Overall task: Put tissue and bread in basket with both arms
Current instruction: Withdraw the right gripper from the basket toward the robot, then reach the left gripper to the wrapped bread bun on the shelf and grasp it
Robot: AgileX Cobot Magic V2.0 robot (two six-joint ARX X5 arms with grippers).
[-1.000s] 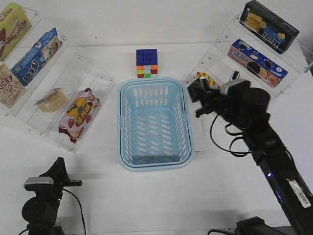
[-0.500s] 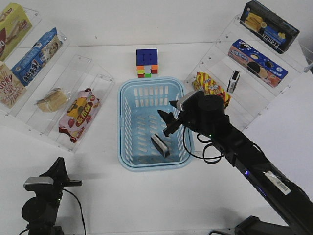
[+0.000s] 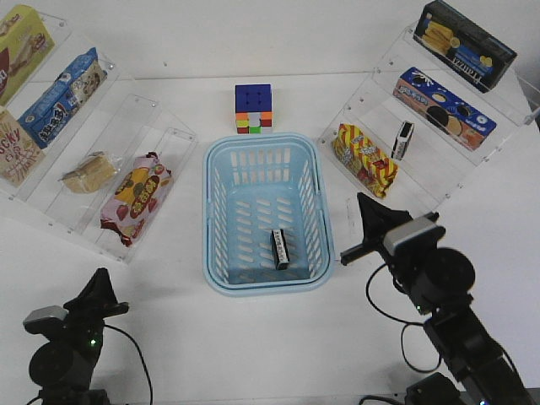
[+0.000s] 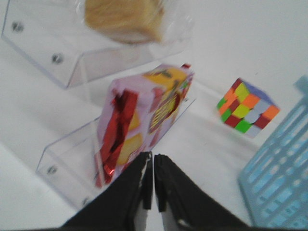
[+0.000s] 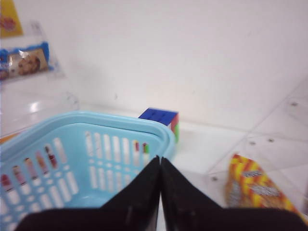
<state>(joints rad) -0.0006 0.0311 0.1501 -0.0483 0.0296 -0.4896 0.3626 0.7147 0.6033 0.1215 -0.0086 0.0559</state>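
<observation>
The light blue basket (image 3: 207,219) stands mid-table. The tissue (image 3: 280,250), a small black pack with a white strip, lies on the basket's floor near its front right. The bread (image 3: 89,171) sits in clear wrap on the left shelf and is also in the left wrist view (image 4: 125,19). My left gripper (image 3: 101,278) is shut and empty at the front left, its fingertips (image 4: 146,159) pointing toward the left shelf. My right gripper (image 3: 361,201) is shut and empty, just right of the basket (image 5: 120,120).
A colour cube (image 3: 254,109) stands behind the basket. A red-yellow snack bag (image 3: 135,197) lies beside the bread on the clear left shelf. On the right shelf are a yellow-red bag (image 3: 364,159), a second small black pack (image 3: 404,140) and snack boxes (image 3: 444,103).
The right arm reached over the basket, let the tissue go inside it, then pulled back to the front right with its jaws shut. The left gripper shifted slightly.
</observation>
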